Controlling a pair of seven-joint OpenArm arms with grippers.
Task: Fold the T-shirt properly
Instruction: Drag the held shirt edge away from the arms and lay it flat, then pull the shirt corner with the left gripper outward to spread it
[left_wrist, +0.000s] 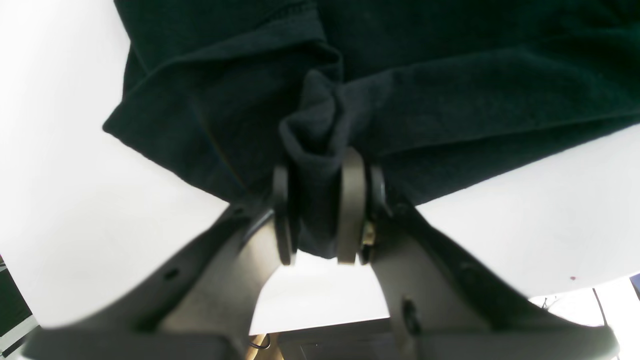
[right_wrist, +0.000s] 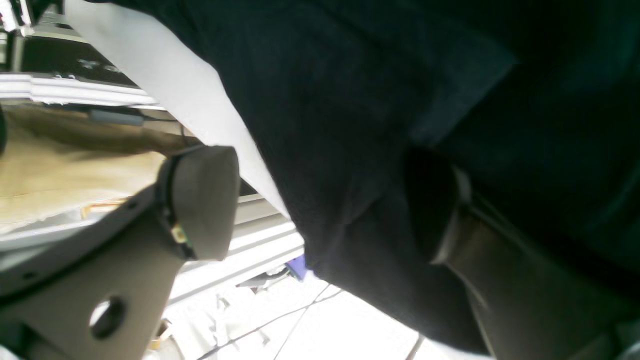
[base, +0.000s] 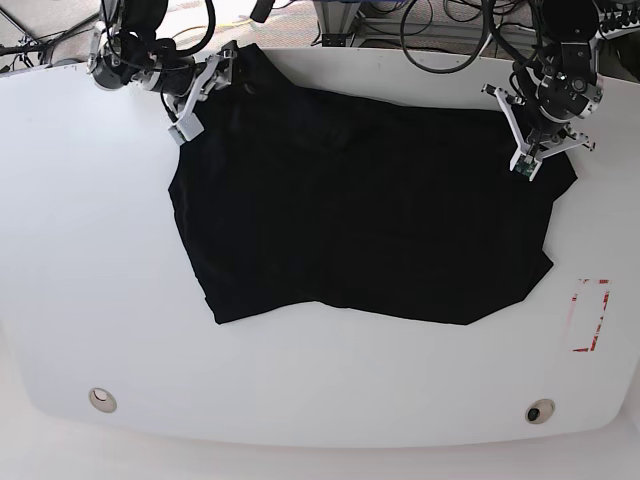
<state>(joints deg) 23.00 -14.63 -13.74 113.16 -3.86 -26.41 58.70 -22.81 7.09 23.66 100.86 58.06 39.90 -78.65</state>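
Black cloth fills the middle of your white worktop (base: 60, 250): the T-shirt (base: 370, 215) lies spread flat with its plain side up, no print showing. Its outline is uneven, with a sleeve running out toward 2 o'clock and another corner bunched up near 11 o'clock, while the lower edge at 6 o'clock curves between two blunt corners.

Your left gripper (left_wrist: 317, 210) sits at the 2 o'clock edge of the shirt, pointing down at the cloth. In the left wrist view its jaws are pinching a gathered fold of the black fabric, which puckers up just beyond the fingertips.

Your right gripper (right_wrist: 320, 200) reaches in from 11 o'clock, the arm held up and angled toward the shirt's upper corner. Its jaws are spread wide: one finger (right_wrist: 202, 200) stands clear off the cloth's edge, the other is under or against the dark fabric, and you cannot tell which.

A red-outlined marking (base: 590, 315) lies on the worktop at 4 o'clock, apart from the shirt.
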